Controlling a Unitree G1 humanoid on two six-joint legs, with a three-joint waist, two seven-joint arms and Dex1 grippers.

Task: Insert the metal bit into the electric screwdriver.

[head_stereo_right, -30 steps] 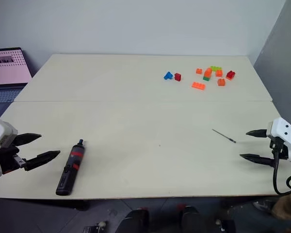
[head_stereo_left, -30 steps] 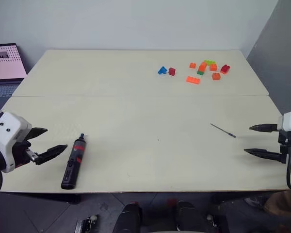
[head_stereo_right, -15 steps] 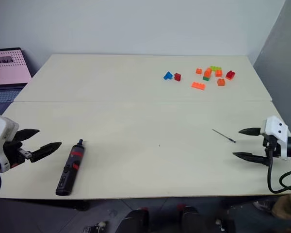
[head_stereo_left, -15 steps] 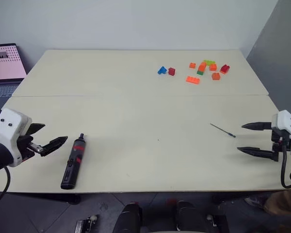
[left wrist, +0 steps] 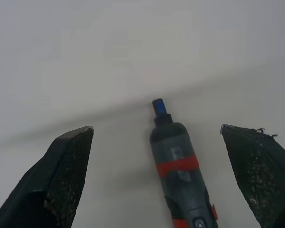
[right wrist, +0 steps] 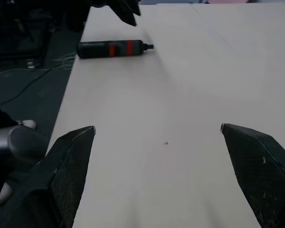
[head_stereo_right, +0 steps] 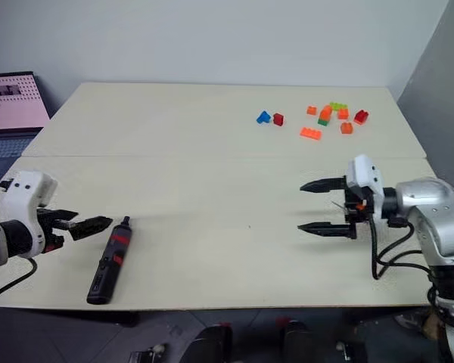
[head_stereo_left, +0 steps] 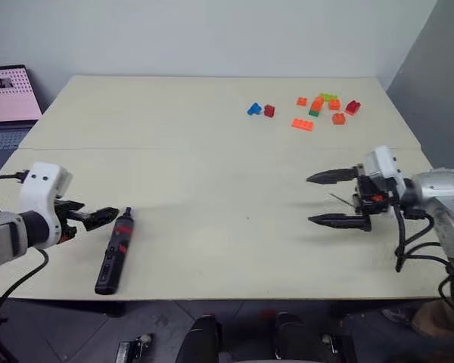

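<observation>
**Both grippers wide, nothing held**

The screwdriver (head_stereo_left: pixel 114 254) lies flat on the table (head_stereo_left: pixel 212 189) near its front left edge, at about 8 o'clock from the table's middle, tip pointing to 12. The left gripper (head_stereo_left: pixel 98 218) hangs just beside that tip, at its 9 o'clock, fingers spread wide and empty; in the left wrist view the screwdriver sits between the two fingers (left wrist: pixel 61 175), not touched.

The right gripper (head_stereo_left: pixel 325 198) hovers over the table's right half, at about 3 o'clock, pointing toward 9, jaws wide and empty. A short length of the bit (head_stereo_left: pixel 340 200) shows on the table between its fingers, close to the gripper's body.

Toy bricks (head_stereo_left: pixel 318 110) lie scattered at 1 o'clock, well apart from both grippers.
</observation>
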